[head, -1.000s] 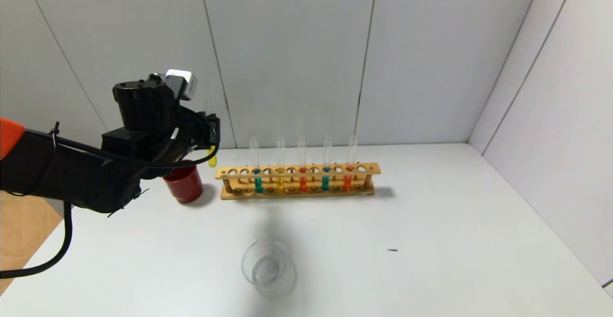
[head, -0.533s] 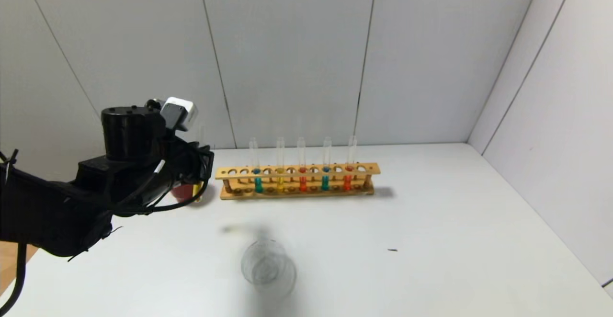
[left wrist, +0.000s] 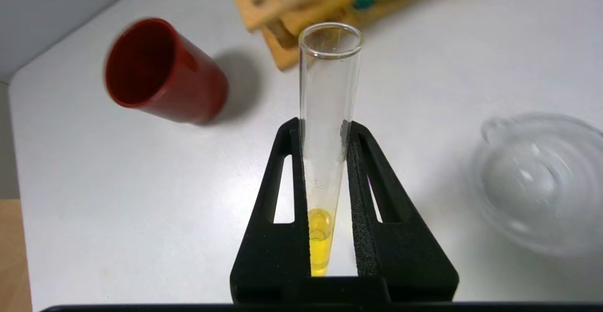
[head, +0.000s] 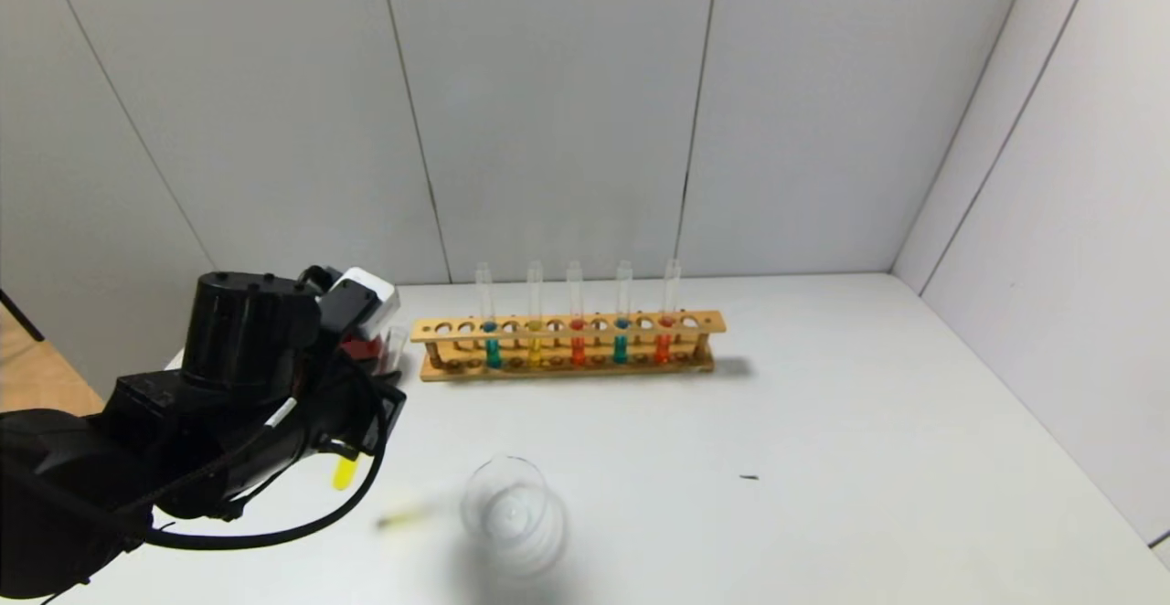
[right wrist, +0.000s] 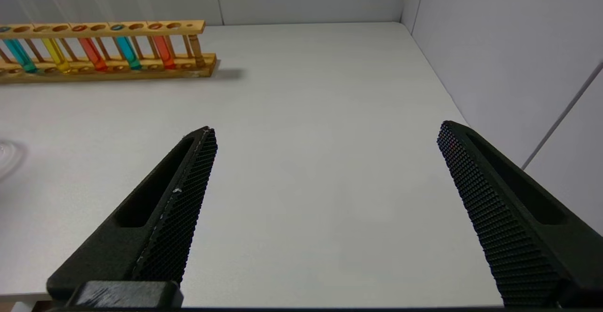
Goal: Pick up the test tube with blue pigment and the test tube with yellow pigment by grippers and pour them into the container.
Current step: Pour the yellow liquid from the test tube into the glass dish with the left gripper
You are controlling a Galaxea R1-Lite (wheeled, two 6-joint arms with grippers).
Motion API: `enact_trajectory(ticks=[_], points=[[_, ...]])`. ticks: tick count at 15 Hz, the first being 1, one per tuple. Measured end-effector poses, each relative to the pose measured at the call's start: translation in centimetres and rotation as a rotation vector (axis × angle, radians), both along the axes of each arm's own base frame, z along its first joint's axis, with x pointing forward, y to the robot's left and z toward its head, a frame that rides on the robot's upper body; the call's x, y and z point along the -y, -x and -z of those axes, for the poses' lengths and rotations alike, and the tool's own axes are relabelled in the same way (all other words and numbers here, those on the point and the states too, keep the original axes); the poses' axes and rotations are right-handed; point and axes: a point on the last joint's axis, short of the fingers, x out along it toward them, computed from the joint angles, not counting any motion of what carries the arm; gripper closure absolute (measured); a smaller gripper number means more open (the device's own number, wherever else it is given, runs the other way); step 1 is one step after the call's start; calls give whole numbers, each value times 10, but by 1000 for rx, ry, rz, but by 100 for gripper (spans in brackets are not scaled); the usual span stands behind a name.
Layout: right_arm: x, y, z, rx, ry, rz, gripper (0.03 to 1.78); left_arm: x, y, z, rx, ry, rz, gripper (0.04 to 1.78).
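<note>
The left hand [left wrist: 325, 128] hung low over the table's [head: 823, 422] near left part, its black textured fingers [left wrist: 365, 199] clamped on the test tube with yellow pigment [left wrist: 325, 161], thin clear glass held at a tilt. Just beside it stood the container [head: 512, 514], a round clear beaker. Farther back were a dark red cup [left wrist: 160, 71] and a wooden rack [head: 567, 344] holding the test tube with blue pigment [head: 493, 335]. The right hand [right wrist: 325, 161] hovered wide open, holding nothing.

Clear glossy glass beaker [head: 512, 514], pale wooden rack [head: 567, 347], matt white table [head: 823, 459].
</note>
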Motion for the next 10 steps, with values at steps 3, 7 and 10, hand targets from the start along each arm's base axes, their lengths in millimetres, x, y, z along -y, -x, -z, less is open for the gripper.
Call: enact_trajectory(ticks=[3,7,10], points=[[0,0,0,0,0,0,10,14,17,3,-86,-53,77,152],[0,0,0,0,0,0,10,27,28,7,-140,-121,126,152],[0,0,0,0,0,0,10,36,28,6,-189,-166,161,152]])
